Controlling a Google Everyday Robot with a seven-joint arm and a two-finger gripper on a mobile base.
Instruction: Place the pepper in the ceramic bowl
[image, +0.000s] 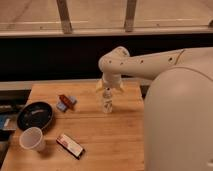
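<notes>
The pepper (65, 98) is small and dark red. It lies at the left of middle of the wooden table, across the top of a small blue-grey block (62, 106). The ceramic bowl (35, 115) is black, round and shallow, and sits at the table's left edge, left of and below the pepper. My gripper (109, 88) hangs over the middle of the table, well right of the pepper. It is open, with its fingers spread on either side of the top of a small clear bottle (107, 101). It holds nothing.
A white paper cup (32, 138) stands at the front left, below the bowl. A flat red-and-white packet (70, 145) lies right of the cup. My arm's large white body (177, 120) covers the right side. A dark wall and a window ledge run behind the table.
</notes>
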